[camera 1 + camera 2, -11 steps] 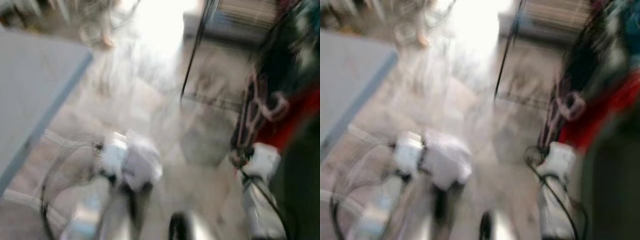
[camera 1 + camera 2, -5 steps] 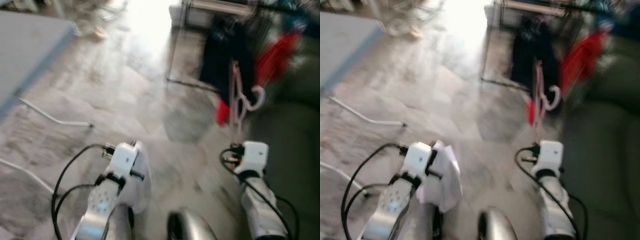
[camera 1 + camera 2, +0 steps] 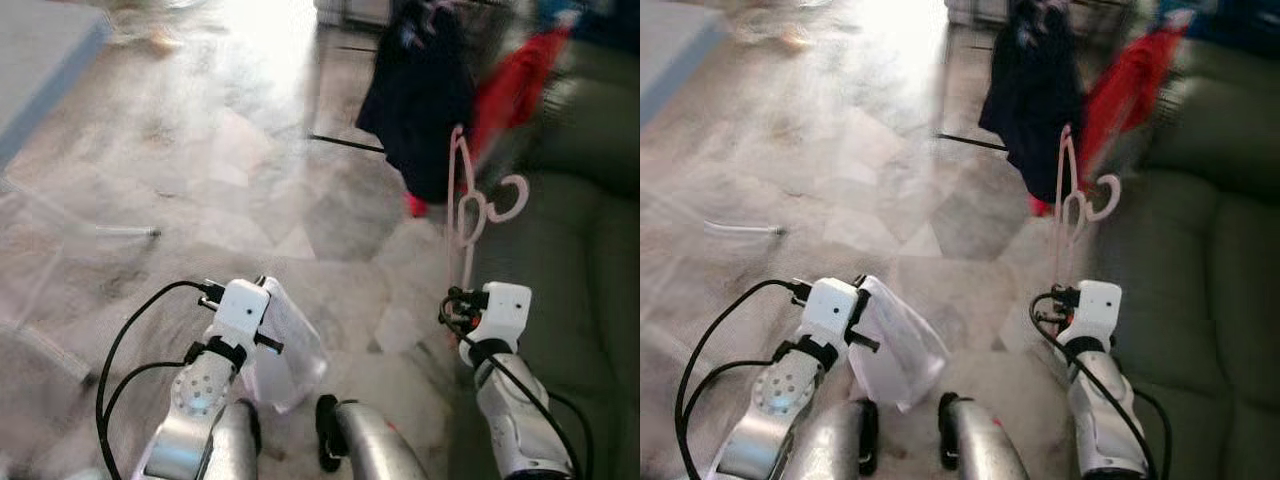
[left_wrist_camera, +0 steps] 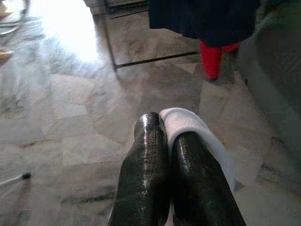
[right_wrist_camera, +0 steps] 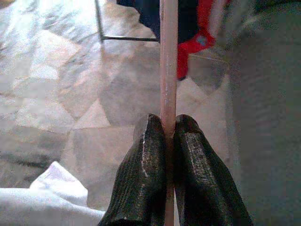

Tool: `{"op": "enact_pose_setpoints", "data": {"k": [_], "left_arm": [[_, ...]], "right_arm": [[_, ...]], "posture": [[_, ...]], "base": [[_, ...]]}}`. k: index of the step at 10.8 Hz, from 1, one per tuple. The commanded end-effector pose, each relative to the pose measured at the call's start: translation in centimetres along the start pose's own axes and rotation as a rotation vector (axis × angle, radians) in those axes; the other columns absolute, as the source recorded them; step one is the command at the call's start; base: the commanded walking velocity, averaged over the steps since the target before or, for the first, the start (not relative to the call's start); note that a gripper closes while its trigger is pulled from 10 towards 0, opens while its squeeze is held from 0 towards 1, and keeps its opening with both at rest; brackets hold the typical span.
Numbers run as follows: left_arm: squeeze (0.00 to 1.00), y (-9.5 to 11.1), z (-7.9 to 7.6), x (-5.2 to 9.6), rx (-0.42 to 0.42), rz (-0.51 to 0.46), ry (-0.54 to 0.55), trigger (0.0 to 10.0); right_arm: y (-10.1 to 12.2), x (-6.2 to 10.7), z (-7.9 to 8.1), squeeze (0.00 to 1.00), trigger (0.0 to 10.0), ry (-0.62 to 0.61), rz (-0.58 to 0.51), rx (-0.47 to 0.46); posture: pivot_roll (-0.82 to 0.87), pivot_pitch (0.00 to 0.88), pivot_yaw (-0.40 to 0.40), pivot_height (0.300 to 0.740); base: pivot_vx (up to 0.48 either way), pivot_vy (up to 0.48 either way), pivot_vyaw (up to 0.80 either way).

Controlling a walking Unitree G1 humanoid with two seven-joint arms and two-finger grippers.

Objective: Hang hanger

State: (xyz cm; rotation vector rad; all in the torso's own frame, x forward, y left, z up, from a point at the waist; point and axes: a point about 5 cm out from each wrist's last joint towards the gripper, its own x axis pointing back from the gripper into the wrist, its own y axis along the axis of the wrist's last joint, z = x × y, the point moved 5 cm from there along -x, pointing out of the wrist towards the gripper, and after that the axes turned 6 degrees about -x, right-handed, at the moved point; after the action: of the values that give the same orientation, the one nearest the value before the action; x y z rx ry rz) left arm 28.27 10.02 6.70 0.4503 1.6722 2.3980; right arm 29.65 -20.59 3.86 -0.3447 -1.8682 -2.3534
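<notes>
A pink plastic hanger (image 3: 462,205) stands upright in front of me, its hook (image 3: 510,200) curling toward the sofa. My right gripper (image 5: 163,129) is shut on the hanger's straight bar (image 5: 168,56); its white wrist (image 3: 497,312) sits below the hanger in the eye views. My left gripper (image 4: 170,136) is shut on a white cloth (image 4: 190,125), which hangs as a pale fold (image 3: 285,345) beside the left wrist (image 3: 238,312). Ahead hang a dark garment (image 3: 420,95) and a red garment (image 3: 510,85) on a clothes rack.
A grey-green sofa (image 3: 590,260) runs along my right side. The rack's black base bar (image 3: 345,143) lies on the marble floor (image 3: 220,170) ahead. A thin white tube leg stands on the floor at left. A pale-blue surface edge (image 3: 40,60) sits far left.
The camera has swung and tilted, so the rack, garments and sofa have shifted and the picture is sharper. Both grippers keep the same hold on cloth and hanger.
</notes>
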Motion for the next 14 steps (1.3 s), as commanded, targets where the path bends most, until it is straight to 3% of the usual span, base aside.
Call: {"op": "enact_pose_setpoints", "data": {"k": [1,3,11,13,14], "left_arm": [[0.00,1.1,-0.2,0.0,-0.012,-0.046,-0.019,10.0],[0.00,1.3,-0.6,0.1,-0.044,-0.060,-0.058,10.0],[0.00,2.0,-1.7,0.3,-0.132,-0.112,-0.143,10.0],[0.00,2.7,-1.3,0.1,-0.193,-0.146,-0.132,10.0],[0.00,3.6,-0.5,0.3,-0.157,-0.192,-0.117,10.0]], "right_arm": [[0.0,0.1,-0.1,0.00,10.0,0.000,0.008,-0.015],[0.1,-0.1,0.0,0.00,10.0,0.001,0.004,-0.022],[1.2,-0.1,-1.2,0.00,10.0,-0.076,-0.063,0.030],[1.5,-0.4,-0.9,0.00,10.0,-0.067,-0.073,0.043],[1.6,-0.3,-0.8,0.00,10.0,-0.061,-0.073,0.051]], "posture": [[0.01,0.288,-0.071,0.740],[0.01,0.286,-0.060,0.740],[0.02,0.287,-0.053,0.740],[0.02,0.294,-0.060,0.740],[0.02,0.301,-0.064,0.740]], "base": [[0.000,0.480,-0.80],[0.000,0.478,-0.80],[0.000,0.000,-0.80],[0.000,0.000,-0.80],[0.000,0.000,-0.80]]}}
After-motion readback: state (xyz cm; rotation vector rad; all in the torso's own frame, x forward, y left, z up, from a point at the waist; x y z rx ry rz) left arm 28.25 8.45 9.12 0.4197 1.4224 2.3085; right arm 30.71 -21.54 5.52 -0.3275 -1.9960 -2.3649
